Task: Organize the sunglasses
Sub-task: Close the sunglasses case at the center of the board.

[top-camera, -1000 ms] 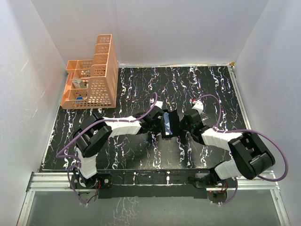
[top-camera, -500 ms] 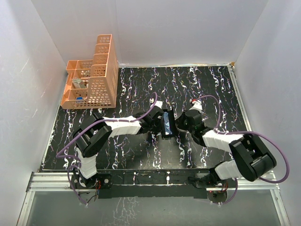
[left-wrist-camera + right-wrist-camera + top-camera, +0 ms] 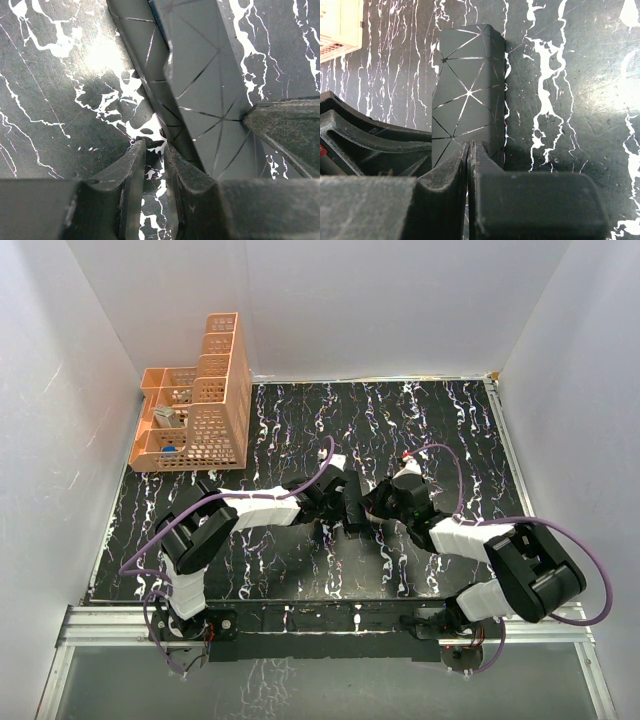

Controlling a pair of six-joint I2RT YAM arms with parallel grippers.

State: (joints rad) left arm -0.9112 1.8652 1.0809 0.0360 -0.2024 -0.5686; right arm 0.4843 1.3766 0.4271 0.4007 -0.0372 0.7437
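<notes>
Both my arms are folded inward over the middle of the desk (image 3: pixel 440 420), elbows out and wrists low, so the two pincers meet almost nose to nose. My right pincer (image 3: pixel 469 149) is closed tight, finger against finger with nothing between, and its tips touch the right long side of the case (image 3: pixel 467 90), about midway along. My left pincer (image 3: pixel 154 146) comes at the case from the other side. Its fingers stand a little apart, with the desk showing through the slit, and the case lies along the right-hand finger. I cannot tell whether they pinch its edge.

There are two arms, two pincers, one black case with thin silver lines in triangles, and one orange rack (image 3: pixel 200 410).

I cannot make out the sunglasses as such. In the left wrist view a thin dark blue edge (image 3: pixel 154 15) shows between two panels of the case, so they may be inside it, but I cannot tell.

The desk is black with white marble veins. White walls (image 3: pixel 350 300) close it in on three sides. The tiered, perforated rack sits in the far left corner with a few small items in its bins.
</notes>
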